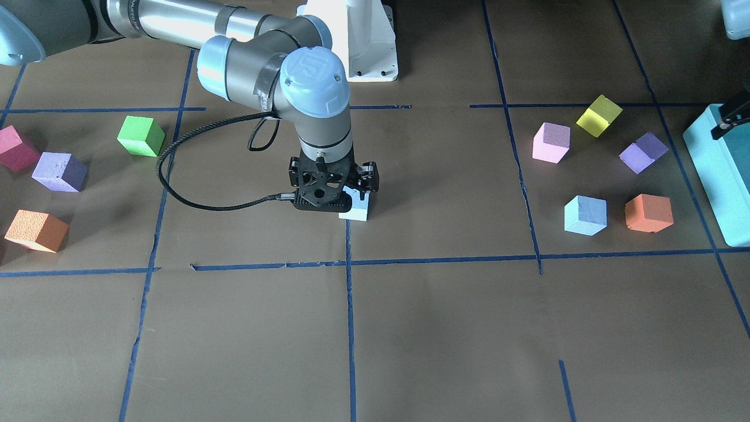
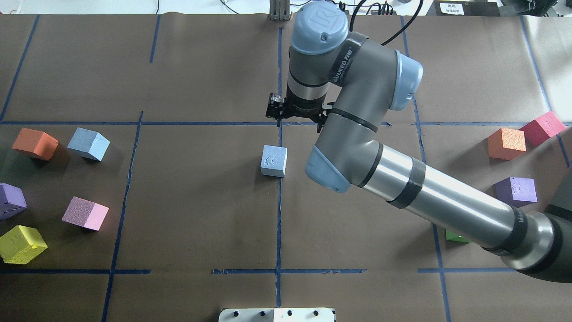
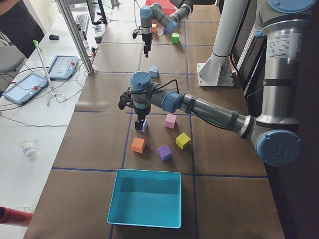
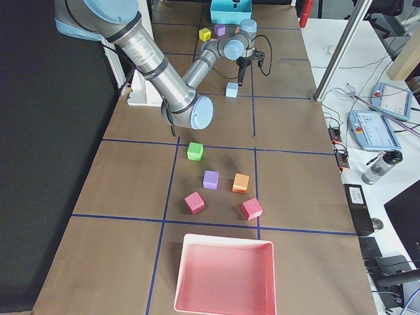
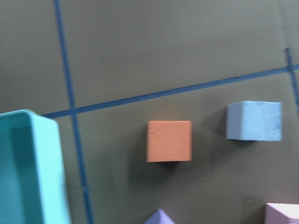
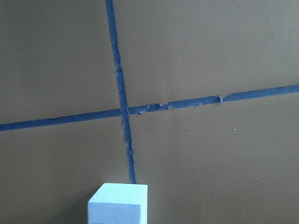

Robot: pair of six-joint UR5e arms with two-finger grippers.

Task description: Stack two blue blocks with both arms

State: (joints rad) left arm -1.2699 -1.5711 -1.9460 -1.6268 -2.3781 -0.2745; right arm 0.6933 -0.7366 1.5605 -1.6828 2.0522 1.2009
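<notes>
One pale blue block (image 2: 273, 161) with a dented top rests free on the table's centre line; it also shows in the right wrist view (image 6: 118, 203). My right gripper (image 2: 297, 117) hovers above it, open and empty, and partly covers it in the front view (image 1: 335, 199). The second blue block (image 2: 88, 144) sits on my left side beside an orange cube (image 1: 648, 213), and shows in the left wrist view (image 5: 254, 120). My left gripper (image 1: 729, 120) is high over the cubes beside the teal box (image 1: 720, 176). I cannot tell if it is open or shut.
Pink (image 2: 85, 213), yellow (image 2: 22, 243) and purple (image 2: 10, 201) cubes lie around the second blue block. Orange (image 2: 506, 143), red (image 2: 541, 127), purple (image 2: 516, 191) and green (image 1: 140, 136) cubes lie on my right side. A pink tray (image 4: 223, 275) stands at that end.
</notes>
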